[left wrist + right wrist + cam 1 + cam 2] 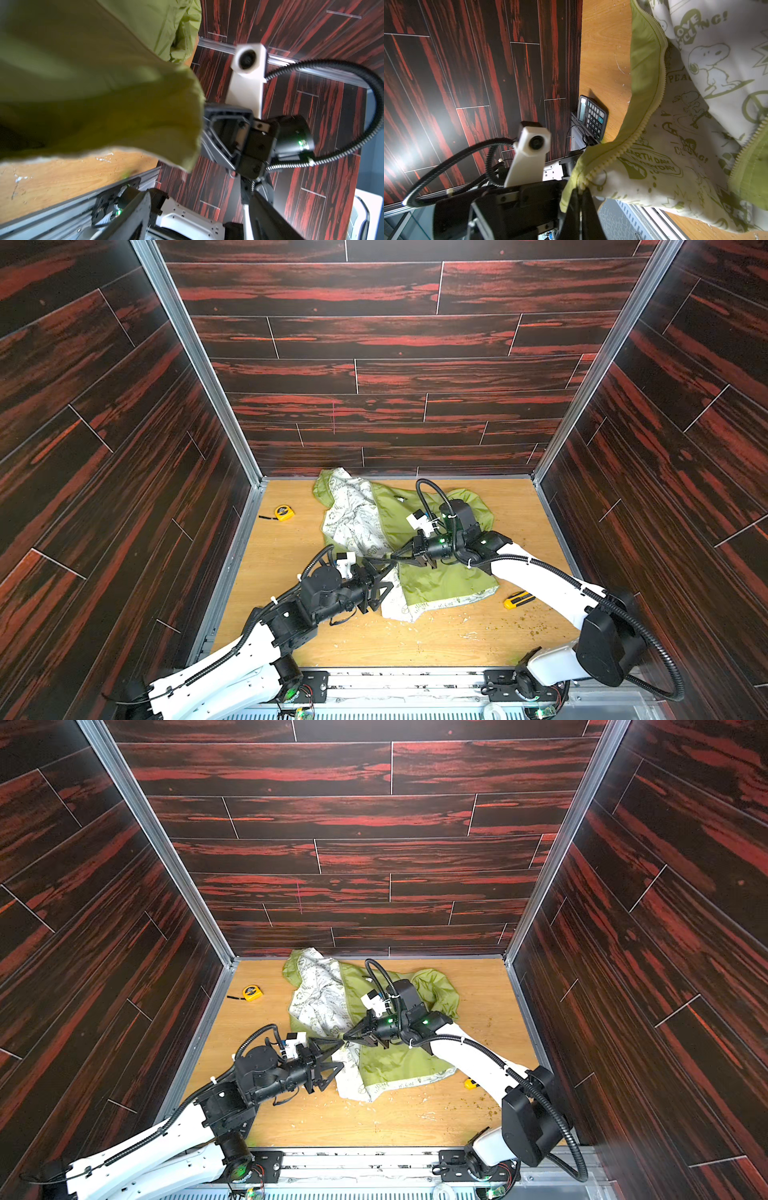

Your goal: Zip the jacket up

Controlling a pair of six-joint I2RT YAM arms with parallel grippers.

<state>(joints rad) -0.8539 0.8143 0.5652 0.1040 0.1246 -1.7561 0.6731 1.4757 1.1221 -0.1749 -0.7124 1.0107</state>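
Tape measure (284, 513), yellow and round, lies at the far left of the light wooden tabletop (415, 639), well apart from the work; next along, the left gripper (341, 1053) hovers with its jaws spread and nothing clamped, just beside the near left edge of the large thin lime-green hooded jacket (432, 580); the jacket lies crumpled and unzipped mid-table, white green-printed lining turned up on its left side, its far end at the foot of the back wall; the right gripper (395, 556) reaches across the garment toward the left one, pinched tight on the bottom end of one zipper track (623, 149); from that pinch the teeth run away up the garment, so the zipper's long axis goes near to far; the second track (745, 149) lies apart from it; the tips nearly meet, and the left arm looks nearer to the free side, which I judge it should take next; the slider I cannot make out; a yellow-and-black utility knife (517, 599) lies just right of the hem; a dark calculator (592, 117) shows only in the right wrist view, at the table's edge; crumbs and scuffs mark the near boards; dark red-streaked wood-pattern panels (374, 335) close in three sides.
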